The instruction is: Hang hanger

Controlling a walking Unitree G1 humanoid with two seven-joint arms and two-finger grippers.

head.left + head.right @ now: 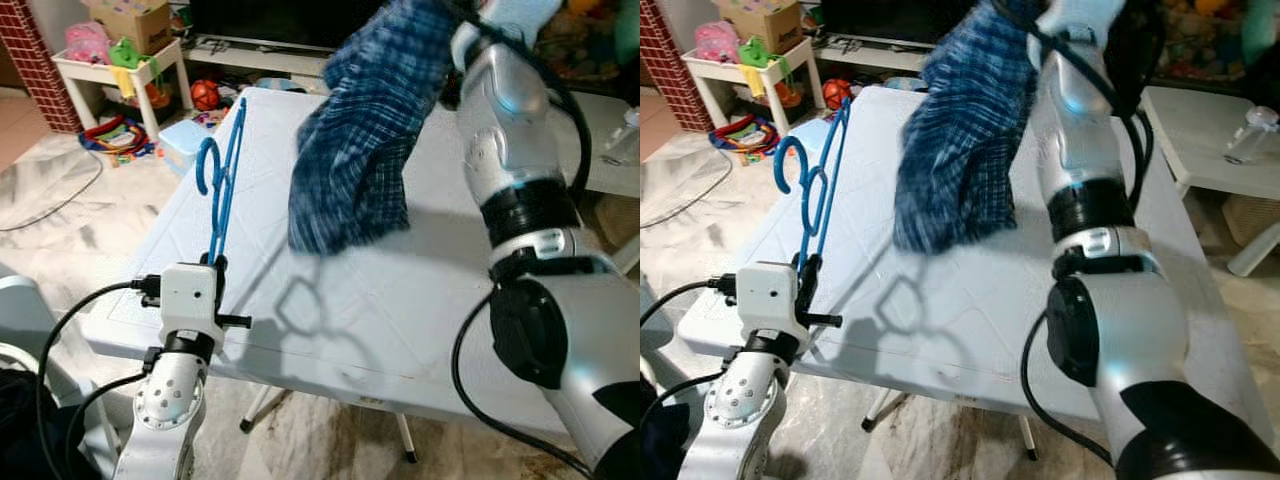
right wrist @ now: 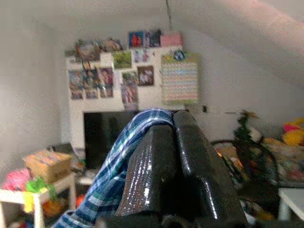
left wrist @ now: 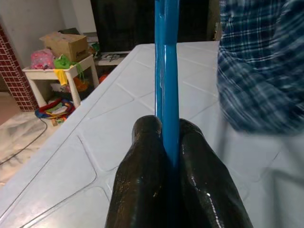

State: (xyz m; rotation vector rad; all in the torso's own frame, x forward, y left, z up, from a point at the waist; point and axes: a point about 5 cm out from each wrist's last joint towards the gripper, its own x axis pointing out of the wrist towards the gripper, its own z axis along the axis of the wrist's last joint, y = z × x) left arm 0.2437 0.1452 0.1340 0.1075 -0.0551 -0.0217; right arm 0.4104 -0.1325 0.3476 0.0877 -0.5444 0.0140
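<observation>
Nearest of all, the left gripper [image 1: 214, 266] stands at the front edge of the white counter [image 1: 420, 330], its fingers [image 3: 142, 175] pinched tight on the lower bar of the blue hanger [image 1: 222, 170]. That hanger rises tilted up and away over the counter, one shoulder end farthest from the gripper. Beyond it the right gripper [image 2: 173, 124] is raised high, fingers closed on a fold of the blue plaid shirt [image 1: 355, 140], which hangs down so its hem seems to brush the counter.

The step in hand looks like bringing shirt and hanger together. To do it well, I would keep the left grip firm and the hanger steady, since a thin bar can twist between narrow fingers. The shirt should be lifted enough that its opening hangs free, then lowered over one hanger shoulder at a time.

Much is uncertain. The shirt is blurred, so collar and sleeves cannot be told apart. Where exactly the right fingers grip the cloth is cut off in the head views. No rail or hook to hang on is evident. Toys and a low white table [image 1: 110, 75] sit far behind.
</observation>
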